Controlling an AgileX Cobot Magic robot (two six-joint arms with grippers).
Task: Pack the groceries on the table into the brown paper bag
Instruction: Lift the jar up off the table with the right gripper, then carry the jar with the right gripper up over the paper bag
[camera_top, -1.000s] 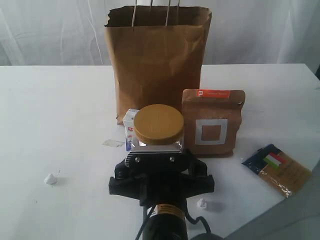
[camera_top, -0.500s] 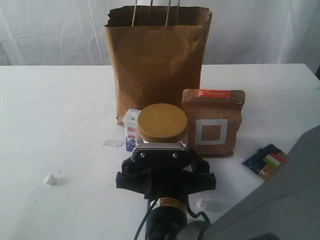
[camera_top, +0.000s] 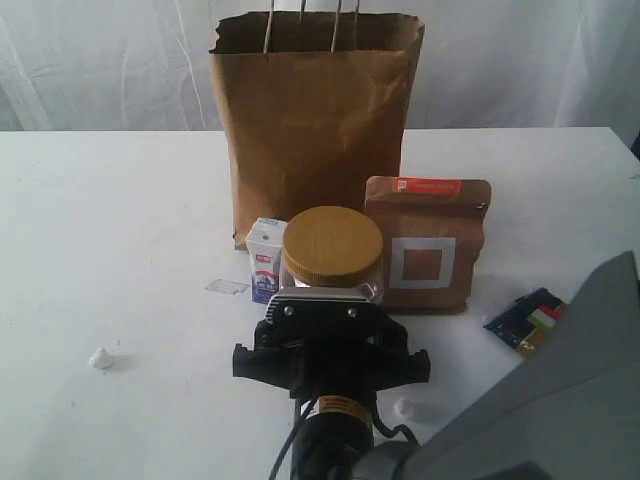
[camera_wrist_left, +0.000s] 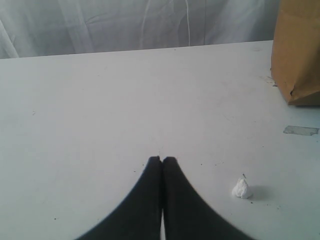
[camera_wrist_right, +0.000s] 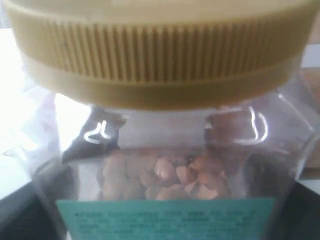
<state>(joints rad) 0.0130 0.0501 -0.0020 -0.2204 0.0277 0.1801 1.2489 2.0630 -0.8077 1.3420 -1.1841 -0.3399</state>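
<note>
The gold-lidded nut jar (camera_top: 333, 245) stands on the table (camera_top: 120, 220) in front of the brown paper bag (camera_top: 315, 120). My right gripper (camera_top: 332, 292) reaches in from the near edge, its dark fingers (camera_wrist_right: 12, 217) pressed to both sides of the jar (camera_wrist_right: 160, 165). Behind the jar's left side stands a small white-blue carton (camera_top: 264, 255). To its right is the brown pouch (camera_top: 425, 245) with a white square. The Italian-flag pasta packet (camera_top: 530, 322) lies far right, partly hidden. My left gripper (camera_wrist_left: 161, 159) is shut and empty over bare table, out of the exterior view.
A blurred grey arm part (camera_top: 560, 400) fills the near right corner. Small white crumpled scraps (camera_top: 100, 357) (camera_top: 403, 407) (camera_wrist_left: 241, 188) and a clear tape piece (camera_top: 227, 287) lie on the table. The bag's corner (camera_wrist_left: 300, 55) shows in the left wrist view.
The right gripper and the nut jar have shifted right together, uncovering more of the carton. The grey arm part has come in over the pasta packet.
</note>
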